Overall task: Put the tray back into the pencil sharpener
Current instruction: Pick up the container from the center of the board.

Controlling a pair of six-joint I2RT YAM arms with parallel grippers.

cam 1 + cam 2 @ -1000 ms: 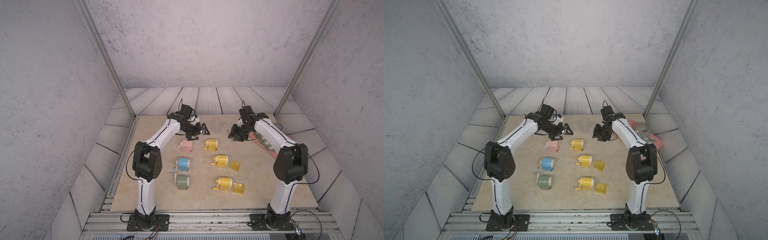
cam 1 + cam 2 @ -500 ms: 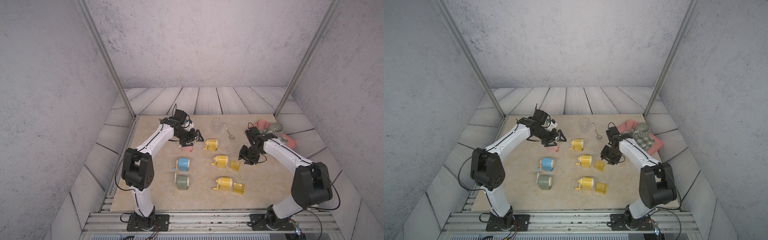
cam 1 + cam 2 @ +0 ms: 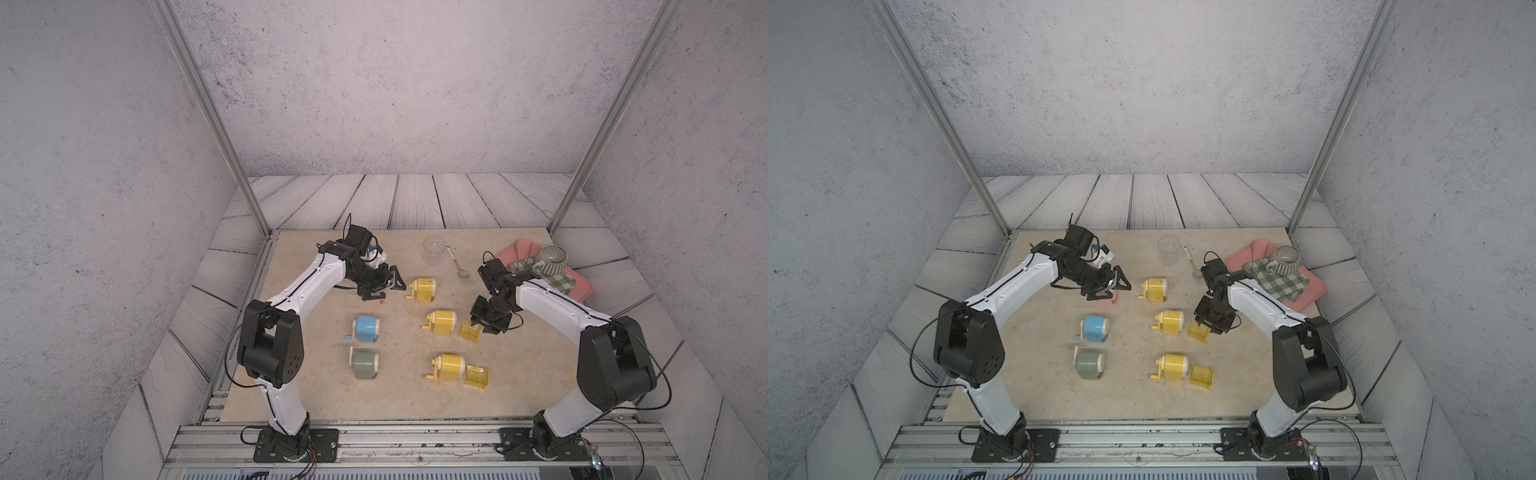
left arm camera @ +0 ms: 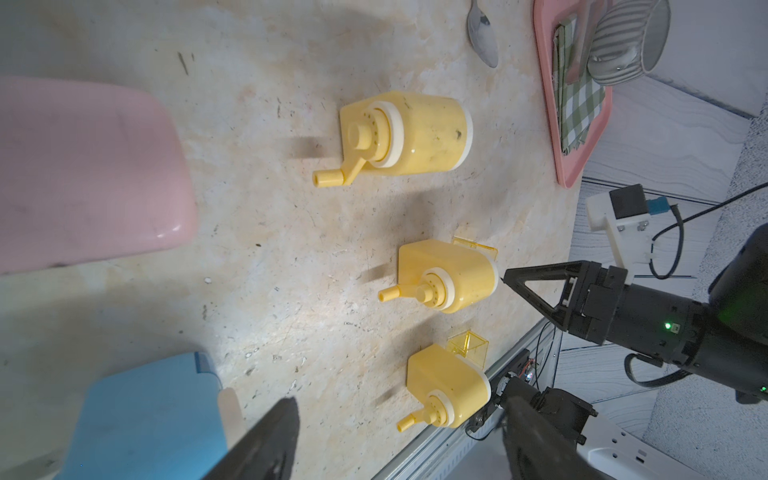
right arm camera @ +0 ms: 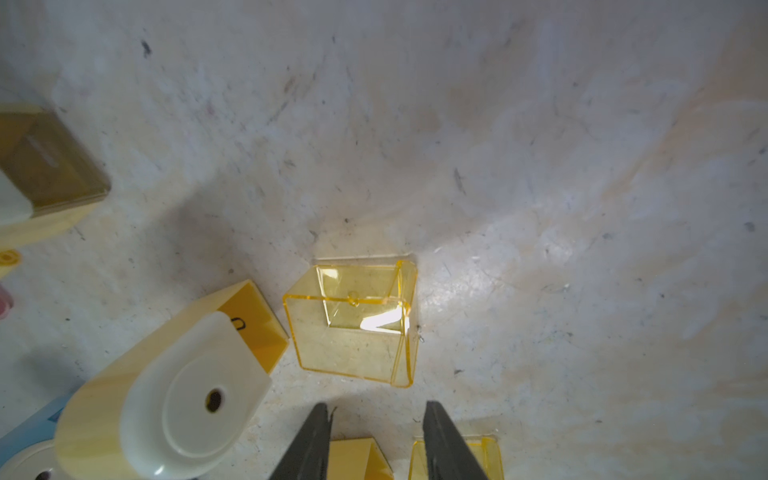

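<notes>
Nearest the rail, a yellow tray (image 3: 476, 376) lies loose just beside its yellow sharpener (image 3: 449, 366). In the middle row, a second tray (image 5: 353, 324) lies close against the middle sharpener (image 5: 166, 395), whose open slot is turned toward it. The right gripper (image 5: 376, 405) is held just short of this tray, jaws parted and empty; whether it is touched cannot be told from above. The approach to the grasp is judged in hand. Next, the tray's walls must be pinched and the tray slid squarely into the slot. Farthest, the left gripper (image 3: 388, 286) hangs spread and empty over the pink sharpener (image 3: 376, 302).
</notes>
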